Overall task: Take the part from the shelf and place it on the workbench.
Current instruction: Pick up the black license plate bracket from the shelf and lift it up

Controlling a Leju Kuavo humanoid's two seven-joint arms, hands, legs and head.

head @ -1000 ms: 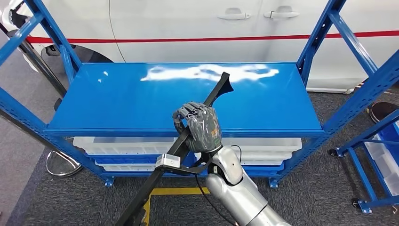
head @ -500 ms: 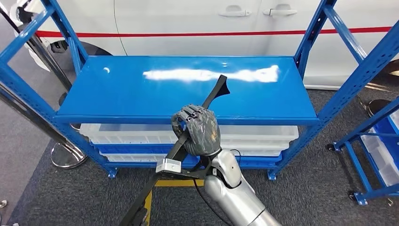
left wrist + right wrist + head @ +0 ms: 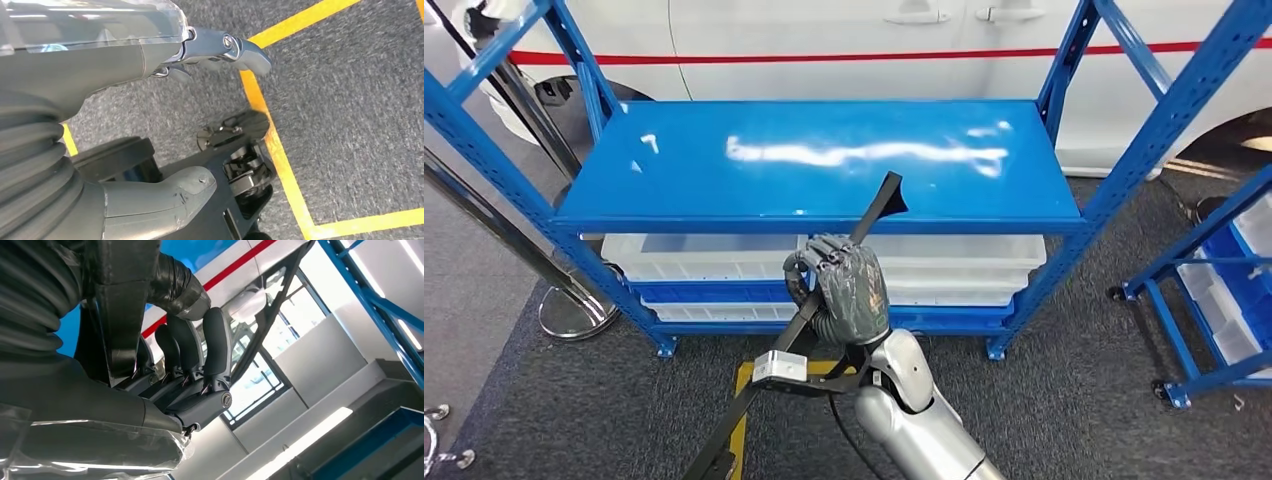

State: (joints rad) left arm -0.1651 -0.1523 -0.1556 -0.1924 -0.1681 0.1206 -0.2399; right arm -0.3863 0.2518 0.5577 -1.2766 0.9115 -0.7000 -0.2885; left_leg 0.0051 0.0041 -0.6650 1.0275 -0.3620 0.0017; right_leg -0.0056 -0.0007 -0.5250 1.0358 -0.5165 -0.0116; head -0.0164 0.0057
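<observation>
A long black part [image 3: 879,205] runs slantwise from the floor side up toward the blue shelf [image 3: 724,190]. My right hand [image 3: 844,290] grips it around its middle, in front of the shelf's front edge. A small silver block [image 3: 776,365] sits on the part below the hand. In the right wrist view the dark fingers [image 3: 215,345] wrap around the black part [image 3: 112,315]. My left hand [image 3: 125,60] hangs over the grey carpet with its fingers apart and nothing in it.
White bins [image 3: 944,270] lie on the lower tier under the shelf. A white car with a red stripe [image 3: 824,40] stands behind. A second blue rack [image 3: 1214,290] is at the right, a round stand base [image 3: 574,310] at the left. Yellow lines [image 3: 280,160] mark the floor.
The whole picture has shifted: the camera has drawn back from the shelf, which now lies farther off. My right hand keeps its hold on the black part.
</observation>
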